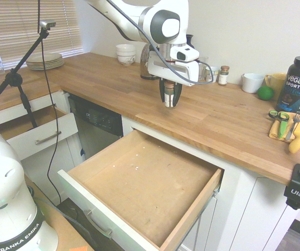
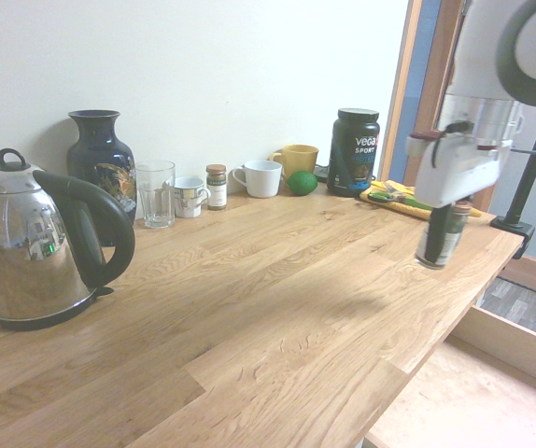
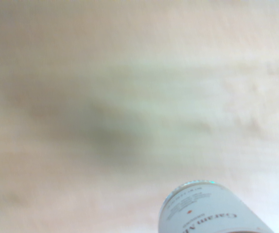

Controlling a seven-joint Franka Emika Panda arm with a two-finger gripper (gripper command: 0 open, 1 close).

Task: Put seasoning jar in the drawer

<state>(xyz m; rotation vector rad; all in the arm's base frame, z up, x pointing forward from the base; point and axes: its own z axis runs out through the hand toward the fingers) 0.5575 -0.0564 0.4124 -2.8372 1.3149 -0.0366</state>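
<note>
Transport step: end effector (image 1: 170,100) pinching small clear glass seasoning jar (image 1: 169,99) above wooden surface (image 1: 228,117). Next I carry toward wide wooden drawer (image 1: 145,188) below-front, then lower.

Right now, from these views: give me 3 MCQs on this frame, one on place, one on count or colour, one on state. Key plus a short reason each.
1. Where is the seasoning jar?
A. On the drawer bottom
B. In the gripper, above the countertop
C. Beside the kettle

2. How many cups with handles stand left of the lime in the second exterior view?
A. One
B. Five
C. Three

3. What state is the drawer in?
A. Pulled open
B. Fully shut
C. Open and holding plates

Key:
1 B: the gripper is shut on the jar, which hangs clear of the countertop.
2 C: a small patterned cup, a white mug and a yellow mug stand there.
3 A: its bare wooden bottom shows, with nothing large in it.
</note>
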